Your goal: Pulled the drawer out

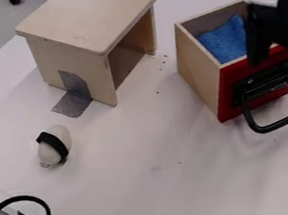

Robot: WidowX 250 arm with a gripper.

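Observation:
The black gripper (271, 27) hangs at the right edge, over the red front end of the wooden drawer (199, 74), hiding part of its rim and front. Fully apart from its wooden housing (72, 54), the drawer stands to the right on the white table, its top facing up. A blue cloth (225, 41) lies inside it. From the red front panel (230, 102) a black loop handle (274, 126) sticks out toward the lower right. The housing's opening faces the drawer.
A white rounded object with a black band (55, 145) lies on the table (165, 187) left of centre. Grey tape (73, 104) runs from the housing's side onto the tabletop. Black equipment with a cable (41, 207) occupies the lower left corner.

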